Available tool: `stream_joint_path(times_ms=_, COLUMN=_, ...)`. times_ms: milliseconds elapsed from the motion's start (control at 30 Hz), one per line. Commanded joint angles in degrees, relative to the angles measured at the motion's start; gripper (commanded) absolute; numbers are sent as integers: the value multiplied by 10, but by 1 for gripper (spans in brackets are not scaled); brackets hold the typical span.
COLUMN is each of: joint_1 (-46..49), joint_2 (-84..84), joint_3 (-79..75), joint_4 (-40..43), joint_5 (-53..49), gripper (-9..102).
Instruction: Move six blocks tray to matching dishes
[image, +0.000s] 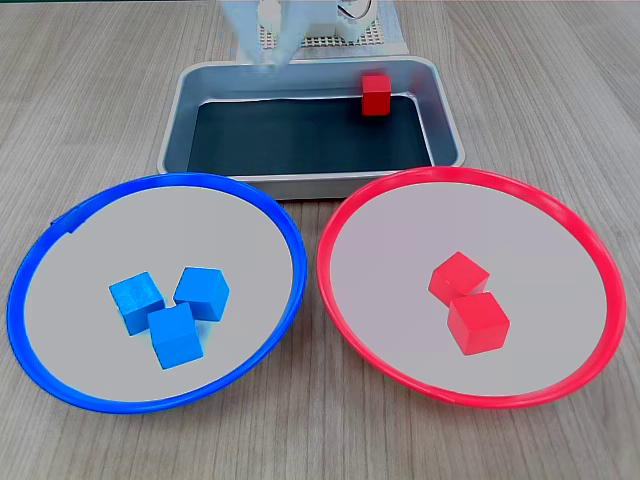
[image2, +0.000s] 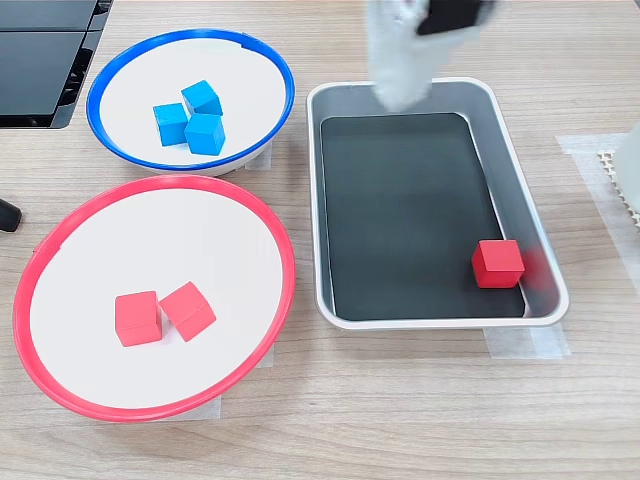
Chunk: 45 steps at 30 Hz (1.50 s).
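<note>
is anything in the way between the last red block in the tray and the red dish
Nothing loose lies between them. The red block sits in a tray corner, so only the tray's raised side and the red dish rim must be cleared.

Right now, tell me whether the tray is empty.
Not empty. One red block sits in a corner of the tray, on its black bottom.

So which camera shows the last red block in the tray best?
A fixed view, side-on to the tray, shows the red block large and near, with its top and front face clear. In the other fixed view the block sits far back, smaller, against the tray's far wall.
</note>
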Motion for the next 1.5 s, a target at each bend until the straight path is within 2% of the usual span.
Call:
stream_joint_path(times_ms=0, joint_1=-40, joint_2=39, joint_3=69, joint_4=29, joint_5=97, gripper=1)
stream_joint_path(times_ms=233, joint_1=-111, joint_2=34, joint_3=161, joint_4=-46, joint_5=300, gripper=2)
stream_joint_path(times_ms=567, joint_1=-228, joint_2=25, joint_3=149, joint_4=-41, joint_5=435, gripper=4)
stream_joint_path(times_ms=633, joint_1=-240, joint_2=23, joint_3=147, joint_4=-39, joint_5=440, gripper=7)
stream_joint_path(times_ms=700, joint_1=-243, joint_2=22, joint_3=147, joint_4=-36, joint_5=431, gripper=16)
stream_joint_path(times_ms=733, joint_1=-242, joint_2=21, joint_3=149, joint_4=-36, joint_5=425, gripper=17)
stream_joint_path(times_ms=1233, joint_1=-214, joint_2=-9, joint_3=212, joint_4=-129, joint_5=369, gripper=17)
stream_joint_path(times_ms=1333, joint_1=-213, joint_2=-14, joint_3=223, joint_4=-141, joint_5=366, gripper=14)
stream_joint_path(times_ms=1467, joint_1=-220, joint_2=-18, joint_3=226, joint_4=-148, joint_5=368, gripper=1)
